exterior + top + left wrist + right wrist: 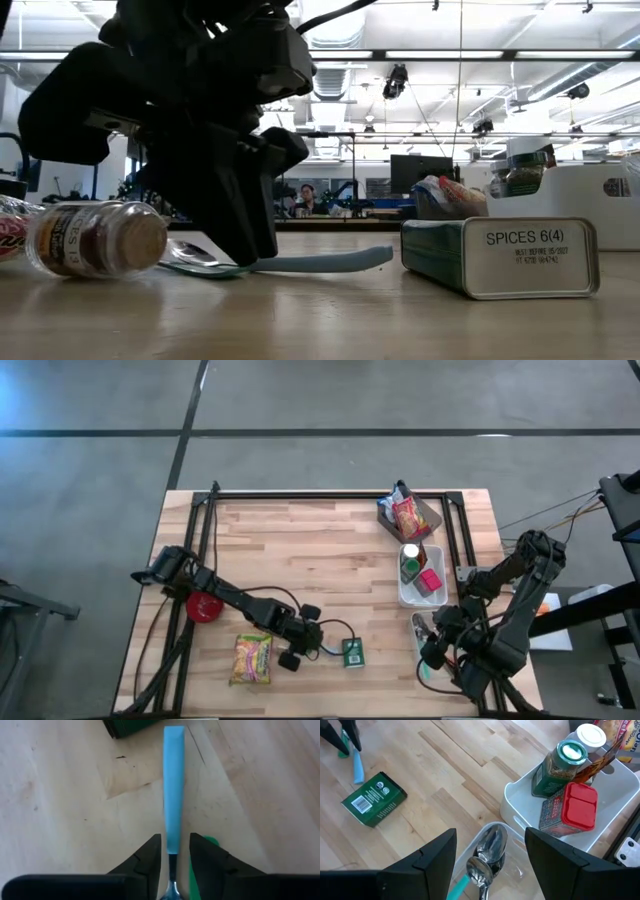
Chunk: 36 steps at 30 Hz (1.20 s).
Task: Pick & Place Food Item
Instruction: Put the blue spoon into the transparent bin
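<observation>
Wooden table (300, 550) filling the middle of the overhead frame, edged by a black metal frame. Left arm reaching from mid-left toward lower centre, ending in the left gripper (175, 851), fingers narrow around a spoon with a light blue handle (173, 785); in the wrist view, the handle between the two fingers (147, 857), with contact not clear enough to tell. Same spoon in the table-level view, lying flat with its handle (320, 262) pointing right toward a green tin. Right arm folded at lower right of the overhead frame, right gripper (490, 850) parted wide, holding nothing, hovering over a clear container holding metal spoons (487, 852).

White bin (420, 595) at right of centre in the overhead frame, holding a green-capped spice jar (560, 767), a white-capped bottle (590, 735) and a red-lidded box (570, 812). Dark tray (432, 512) at upper right, with a snack packet (407, 515) in it. Yellow noodle packet (252, 658) flat at lower left of centre, just beside the left gripper. Red round object (205, 606) at left, under the left arm. Green tin labelled "SPICES 6(4)" (500, 257) at lower centre, just right of the spoon's handle tip. Small spice jar lying on its side (95, 240) at left in the table-level view.
</observation>
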{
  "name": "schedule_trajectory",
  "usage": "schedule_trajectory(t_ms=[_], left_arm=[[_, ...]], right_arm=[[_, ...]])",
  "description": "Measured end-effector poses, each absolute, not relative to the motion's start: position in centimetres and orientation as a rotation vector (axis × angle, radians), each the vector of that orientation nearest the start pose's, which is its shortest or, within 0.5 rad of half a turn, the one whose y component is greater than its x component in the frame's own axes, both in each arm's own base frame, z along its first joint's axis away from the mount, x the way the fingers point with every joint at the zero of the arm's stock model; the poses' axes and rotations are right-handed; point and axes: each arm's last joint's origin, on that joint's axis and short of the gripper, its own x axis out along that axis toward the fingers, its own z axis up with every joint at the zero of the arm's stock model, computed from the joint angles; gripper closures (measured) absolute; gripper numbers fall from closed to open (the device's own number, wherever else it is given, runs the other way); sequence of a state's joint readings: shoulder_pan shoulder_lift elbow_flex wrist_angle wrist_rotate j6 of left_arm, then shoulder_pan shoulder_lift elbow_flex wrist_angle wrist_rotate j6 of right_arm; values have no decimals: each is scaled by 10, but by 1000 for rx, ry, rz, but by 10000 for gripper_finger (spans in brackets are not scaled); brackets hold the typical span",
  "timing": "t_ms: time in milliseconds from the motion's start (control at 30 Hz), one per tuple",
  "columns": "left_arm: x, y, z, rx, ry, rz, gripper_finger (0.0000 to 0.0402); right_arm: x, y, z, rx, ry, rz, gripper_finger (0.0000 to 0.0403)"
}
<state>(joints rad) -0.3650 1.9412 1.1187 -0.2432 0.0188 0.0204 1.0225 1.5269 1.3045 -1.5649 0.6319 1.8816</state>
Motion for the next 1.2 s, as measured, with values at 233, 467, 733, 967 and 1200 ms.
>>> schedule_trajectory(t_ms=[233, 467, 733, 967, 1200], left_arm=[[347, -133, 124, 182, 1049, -353, 297], [347, -134, 124, 158, 1050, -388, 297], [350, -136, 127, 147, 1029, -403, 297], [360, -139, 140, 132, 985, -409, 296], [360, -139, 140, 117, 990, -413, 245]], right_arm=[[140, 197, 283, 338, 870, -754, 169], [140, 197, 283, 342, 872, -754, 169], [140, 197, 283, 341, 872, -753, 169], [140, 197, 283, 338, 874, -751, 169], [140, 197, 283, 312, 884, -737, 169]])
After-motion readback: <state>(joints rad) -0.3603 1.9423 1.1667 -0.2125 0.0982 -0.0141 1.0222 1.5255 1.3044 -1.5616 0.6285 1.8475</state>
